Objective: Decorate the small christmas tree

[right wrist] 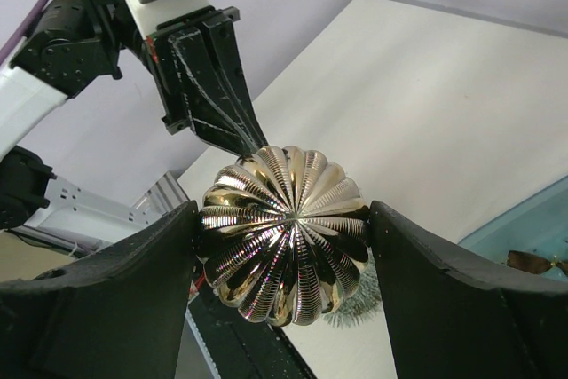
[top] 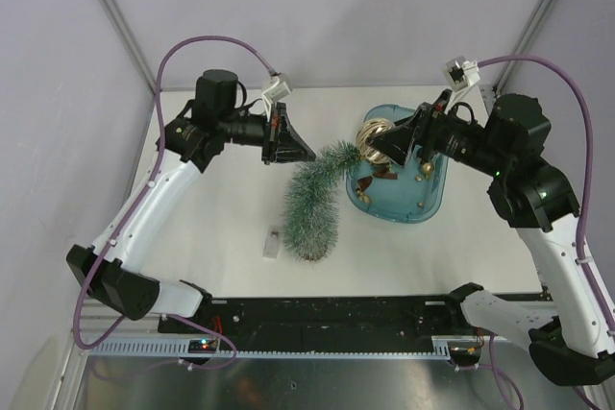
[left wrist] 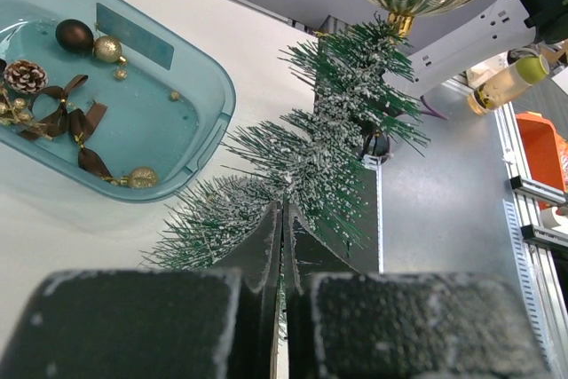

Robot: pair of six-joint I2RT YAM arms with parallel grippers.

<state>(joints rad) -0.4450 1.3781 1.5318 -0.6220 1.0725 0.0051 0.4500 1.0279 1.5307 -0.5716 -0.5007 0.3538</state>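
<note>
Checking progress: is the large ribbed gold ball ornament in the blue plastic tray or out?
Out: the right gripper holds the ribbed gold ball, near the frosted green tree.

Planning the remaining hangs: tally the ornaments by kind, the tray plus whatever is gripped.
Ribbed gold bauble, in the right gripper: 1
Pine cone: 1
Dark brown ball: 1
Gold glitter balls: 2
Brown ribbon bows: 2
Small gold beads: 2
Total: 9, though the tray's left end is out of view.
</note>
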